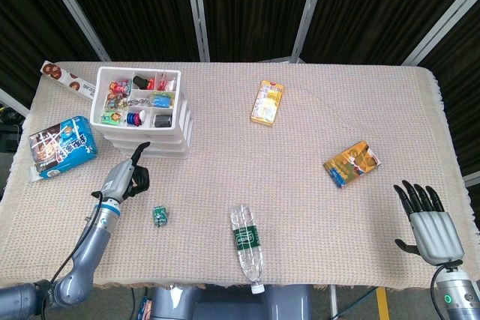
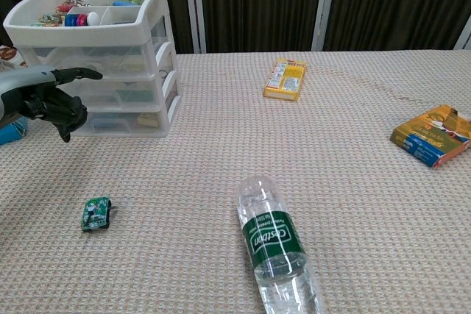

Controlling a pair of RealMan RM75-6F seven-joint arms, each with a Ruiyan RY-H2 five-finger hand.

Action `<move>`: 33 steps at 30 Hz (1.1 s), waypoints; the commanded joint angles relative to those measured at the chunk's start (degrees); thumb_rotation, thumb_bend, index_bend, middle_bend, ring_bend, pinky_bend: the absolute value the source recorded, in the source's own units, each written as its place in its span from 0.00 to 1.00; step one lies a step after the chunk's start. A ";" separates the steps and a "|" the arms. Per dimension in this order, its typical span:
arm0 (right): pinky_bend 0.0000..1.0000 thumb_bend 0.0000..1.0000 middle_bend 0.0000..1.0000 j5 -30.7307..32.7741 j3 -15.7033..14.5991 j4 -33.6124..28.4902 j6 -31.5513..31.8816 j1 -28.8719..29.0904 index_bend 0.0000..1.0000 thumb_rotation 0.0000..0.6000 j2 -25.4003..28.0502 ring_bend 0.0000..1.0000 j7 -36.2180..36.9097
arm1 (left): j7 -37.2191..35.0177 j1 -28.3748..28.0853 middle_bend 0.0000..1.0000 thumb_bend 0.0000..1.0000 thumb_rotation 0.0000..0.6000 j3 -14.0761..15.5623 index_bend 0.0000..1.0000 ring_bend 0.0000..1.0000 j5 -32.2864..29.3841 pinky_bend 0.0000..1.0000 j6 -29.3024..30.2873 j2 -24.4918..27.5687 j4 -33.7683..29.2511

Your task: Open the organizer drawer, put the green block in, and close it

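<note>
Nearest us lies the water bottle [image 2: 274,244]; our empty left hand [image 1: 125,176], one finger out, others curled, nears the organizer [image 1: 142,119], which could slide if pulled one-handed, right hand [image 1: 430,226] splayed idle.

- Left robot hand [image 1: 126,176]: raised on a bent arm, one finger stretched forward, the others curled in, holding nothing.
- Right robot hand [image 1: 430,224]: fingers spread apart and straight, palm down, empty.

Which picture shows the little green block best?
The chest view: the green block looks bigger there, lying on the table near the camera, and you can see its green top and dark sides. In the head view it is only a tiny green speck between the left hand and the bottle.
</note>
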 commanded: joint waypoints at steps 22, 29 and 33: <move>0.00 0.00 0.00 -0.21 -0.04 -0.17 0.43 -0.08 0.05 1.00 -0.14 0.00 0.43 | -3.36 -0.66 0.77 0.80 1.00 -0.85 0.07 0.69 -1.15 0.53 1.17 -1.80 -0.46; 0.00 0.00 0.00 -0.19 -0.05 -0.20 0.45 -0.08 0.05 1.00 -0.18 0.00 0.31 | -5.30 0.37 0.77 0.80 1.00 -0.34 0.07 0.69 1.46 0.53 2.01 -1.33 -0.19; 0.00 0.00 0.00 -0.13 -0.05 -0.23 0.39 -0.05 0.05 1.00 -0.20 0.00 0.25 | -5.79 0.28 0.77 0.80 1.00 -0.79 0.08 0.69 1.25 0.53 1.84 -1.11 0.07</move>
